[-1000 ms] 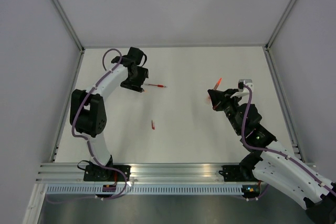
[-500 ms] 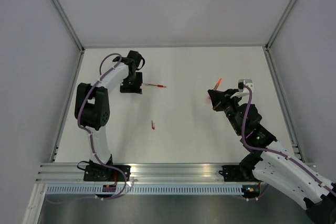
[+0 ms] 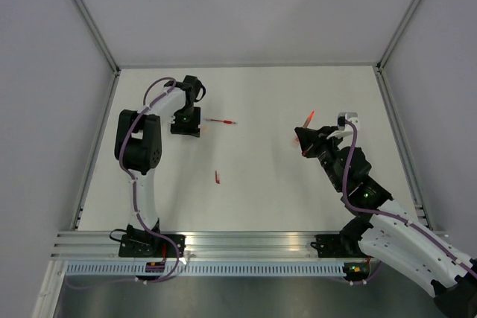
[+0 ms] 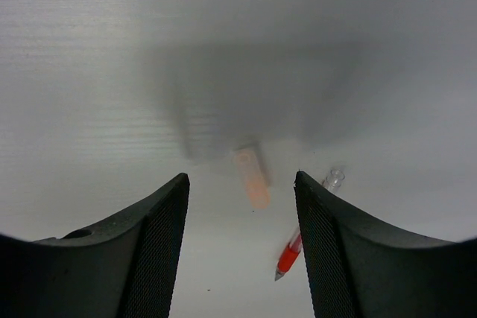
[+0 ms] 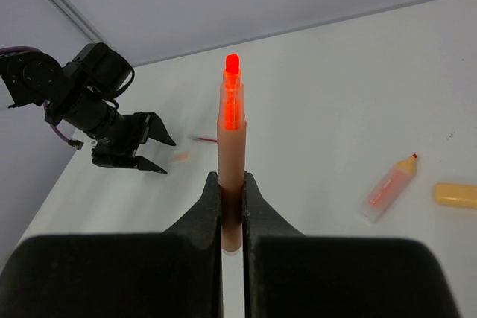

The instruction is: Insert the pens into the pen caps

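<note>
White table (image 3: pixel 283 191) fills the middle, and plain grey walls (image 3: pixel 246 13) close it in from nine o'clock round to three. A silver rail (image 3: pixel 253 243) runs along at six. Metal corner strips (image 3: pixel 86 16) slant up at eleven and one.

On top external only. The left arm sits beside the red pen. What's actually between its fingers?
Observer: The left wrist view shows a pale orange cap lying flat between the open left fingers, touching neither of them.
Operator: And the red pen relative to that?
Observer: The red pen passes under one finger, and its red tip end pokes into the gap beside the cap.
Operator: Is the pen in the right arm capped?
Observer: No. In the right wrist view the right fingers are shut on an orange pen, held upright with its bare tip on top.
</note>
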{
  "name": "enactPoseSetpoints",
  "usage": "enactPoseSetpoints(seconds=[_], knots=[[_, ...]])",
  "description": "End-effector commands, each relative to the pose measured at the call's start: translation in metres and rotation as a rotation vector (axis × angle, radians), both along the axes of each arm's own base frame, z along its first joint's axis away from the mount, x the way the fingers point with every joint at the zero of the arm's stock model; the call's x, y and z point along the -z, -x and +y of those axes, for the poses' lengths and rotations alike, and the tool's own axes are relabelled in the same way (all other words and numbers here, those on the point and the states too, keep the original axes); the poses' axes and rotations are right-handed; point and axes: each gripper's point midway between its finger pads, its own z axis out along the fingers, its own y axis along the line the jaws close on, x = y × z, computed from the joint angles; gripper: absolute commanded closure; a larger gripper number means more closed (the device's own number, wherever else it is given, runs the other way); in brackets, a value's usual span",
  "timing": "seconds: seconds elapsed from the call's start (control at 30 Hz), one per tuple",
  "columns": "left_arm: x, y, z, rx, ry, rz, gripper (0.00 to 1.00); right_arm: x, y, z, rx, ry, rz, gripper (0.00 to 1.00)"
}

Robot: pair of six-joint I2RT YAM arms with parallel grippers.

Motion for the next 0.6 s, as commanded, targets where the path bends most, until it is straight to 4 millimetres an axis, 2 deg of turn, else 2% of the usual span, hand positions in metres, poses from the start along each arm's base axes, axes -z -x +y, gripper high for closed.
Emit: enactPoseSetpoints(seconds=[0.0, 0.2, 0.57], knots=[[-0.003, -0.003, -0.001, -0.052, 0.014, 0.009, 0.37, -0.008, -0.001, 0.000, -0.001, -0.002, -0.023, 1.00], [0.001, 0.003, 0.004, -0.082, -0.008, 0.043, 0.39, -0.011, 0.001, 0.000, -0.003, -0.007, -0.030, 1.00], [0.015, 0.004, -0.005, -0.082, 0.015, 0.091, 0.43, -0.015, 0.003, 0.001, -0.018, -0.009, -0.035, 1.00]])
